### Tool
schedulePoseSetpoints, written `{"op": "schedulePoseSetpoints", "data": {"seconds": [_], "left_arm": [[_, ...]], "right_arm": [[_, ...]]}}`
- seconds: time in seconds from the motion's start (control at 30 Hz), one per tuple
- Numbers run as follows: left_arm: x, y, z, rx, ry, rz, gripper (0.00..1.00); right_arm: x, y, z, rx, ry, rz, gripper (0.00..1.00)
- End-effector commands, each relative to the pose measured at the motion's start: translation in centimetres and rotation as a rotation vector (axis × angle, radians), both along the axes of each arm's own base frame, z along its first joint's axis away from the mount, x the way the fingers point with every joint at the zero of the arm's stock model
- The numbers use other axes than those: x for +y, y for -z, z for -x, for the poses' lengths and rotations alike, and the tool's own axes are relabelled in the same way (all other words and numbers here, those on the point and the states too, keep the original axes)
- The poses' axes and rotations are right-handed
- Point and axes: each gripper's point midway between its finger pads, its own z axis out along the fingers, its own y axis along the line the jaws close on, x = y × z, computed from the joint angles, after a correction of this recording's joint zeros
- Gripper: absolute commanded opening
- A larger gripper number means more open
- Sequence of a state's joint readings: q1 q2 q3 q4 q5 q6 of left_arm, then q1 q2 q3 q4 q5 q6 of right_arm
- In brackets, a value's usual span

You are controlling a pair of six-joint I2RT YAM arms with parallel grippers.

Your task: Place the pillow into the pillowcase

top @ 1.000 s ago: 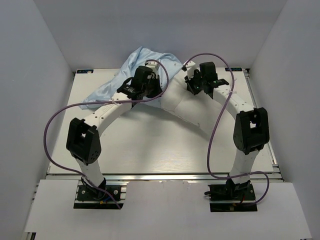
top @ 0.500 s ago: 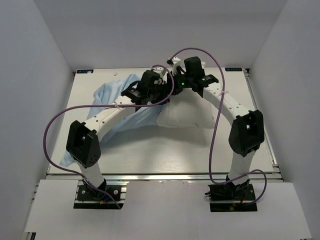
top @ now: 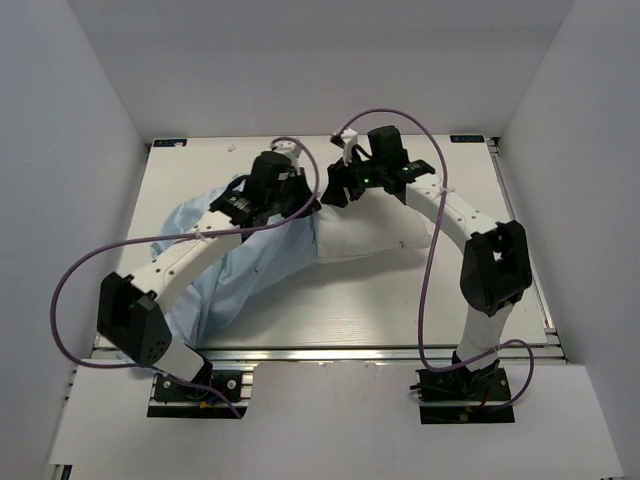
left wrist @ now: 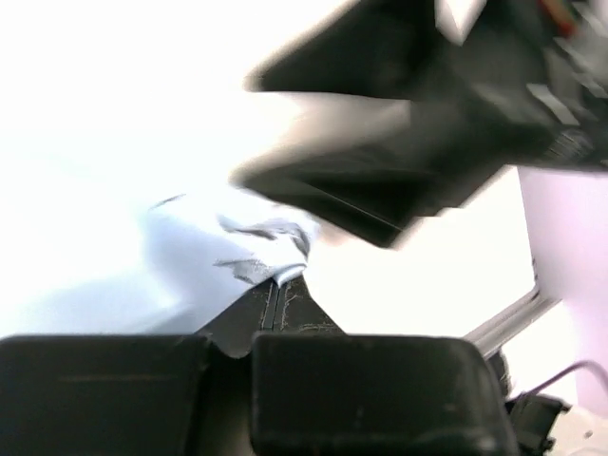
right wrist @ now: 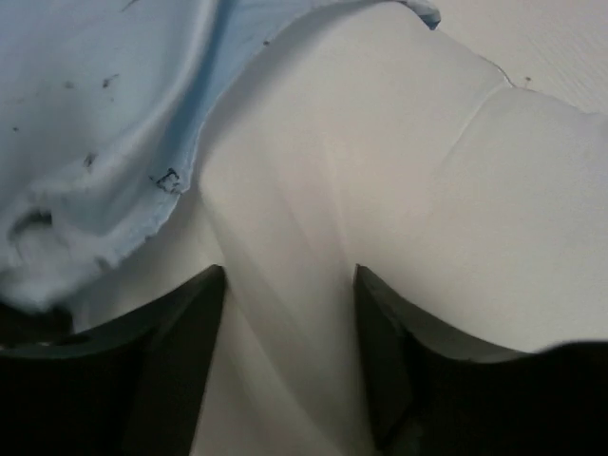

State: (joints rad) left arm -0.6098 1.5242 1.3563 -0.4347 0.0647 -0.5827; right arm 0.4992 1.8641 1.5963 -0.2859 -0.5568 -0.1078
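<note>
The cream pillow (top: 375, 235) lies right of the table's middle, its left end under the mouth of the light-blue pillowcase (top: 235, 265), which spreads toward the front left. My left gripper (top: 302, 196) is shut on the pillowcase's edge (left wrist: 249, 269), pinched at the fingertips (left wrist: 280, 283). Close beside it, my right gripper (top: 336, 190) stands open just above the pillow (right wrist: 446, 180). A soft ridge of pillow lies between its spread fingers (right wrist: 290, 285), and the pillowcase hem (right wrist: 104, 123) is at its left.
White walls close in the table on the left, back and right. The metal rail (top: 320, 350) runs along the near edge. Purple cables (top: 430, 270) loop over both arms. Bare tabletop (top: 470, 190) shows at the back right.
The right gripper has opened and let go of the pillow. The left arm has drawn the pillowcase forward and left, so it now covers more of the table and the pillow's left end.
</note>
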Motion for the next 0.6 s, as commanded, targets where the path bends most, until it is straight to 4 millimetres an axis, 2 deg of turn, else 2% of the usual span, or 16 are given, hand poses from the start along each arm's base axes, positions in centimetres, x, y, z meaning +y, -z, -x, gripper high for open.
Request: {"op": "schedulePoseSetpoints", "data": {"seconds": [0.0,0.03,0.07,0.1,0.17,0.23,0.27,0.3,0.33,0.37,0.43,0.47,0.5,0.53,0.57], "left_arm": [[3.4,-6.4,-2.2,-0.157,-0.138,0.164,0.0],[4.8,-5.9,-2.4,-0.142,-0.155,0.168,0.0],[5.8,-5.7,-2.7,-0.128,-0.176,0.169,0.0],[6.4,-5.5,-2.8,-0.121,-0.189,0.165,0.0],[6.7,-5.5,-3.1,-0.108,-0.188,0.168,0.0],[6.9,-5.0,-3.7,-0.079,-0.181,0.164,0.0],[6.7,-5.7,-4.0,-0.087,-0.172,0.173,0.0],[6.7,-5.8,-4.3,-0.083,-0.167,0.178,0.0],[6.3,-5.9,-4.4,-0.077,-0.147,0.187,0.0],[5.9,-6.0,-4.8,-0.072,-0.137,0.194,0.0],[5.3,-6.4,-5.1,-0.07,-0.111,0.217,0.0],[5.1,-6.2,-5.3,-0.059,-0.103,0.221,0.0],[5.0,-6.8,-5.5,-0.063,-0.097,0.23,0.0],[4.8,-6.8,-5.6,-0.059,-0.089,0.234,0.0],[4.6,-7.0,-5.5,-0.054,-0.074,0.24,0.0]], "right_arm": [[-3.1,-4.7,1.2,-0.212,-0.1,0.009,0.69],[-3.7,-5.4,1.1,-0.263,-0.114,0.012,0.8],[-4.6,-6.9,1.3,-0.367,-0.164,0.015,0.85],[-5.0,-7.5,1.6,-0.417,-0.193,0.018,0.89],[-5.5,-9.2,3.2,-0.534,-0.289,0.021,0.89],[-5.7,-8.1,5.8,-0.639,-0.466,0.045,0.9],[-5.9,-8.5,7.0,-0.69,-0.506,0.045,0.89],[-5.8,-8.0,7.8,-0.718,-0.54,0.052,0.89],[-5.9,-5.8,8.1,-0.729,-0.552,0.083,0.89],[-6.5,-5.3,7.9,-0.758,-0.509,0.143,0.89],[-6.0,-3.2,8.1,-0.806,-0.455,0.187,0.89],[-6.6,-2.3,7.1,-0.833,-0.384,0.256,0.89],[-6.2,-2.0,7.3,-0.861,-0.364,0.263,0.89],[-6.6,-0.2,7.3,-0.856,-0.342,0.292,0.89],[-6.4,-1.0,6.7,-0.919,-0.315,0.295,0.89]]}}
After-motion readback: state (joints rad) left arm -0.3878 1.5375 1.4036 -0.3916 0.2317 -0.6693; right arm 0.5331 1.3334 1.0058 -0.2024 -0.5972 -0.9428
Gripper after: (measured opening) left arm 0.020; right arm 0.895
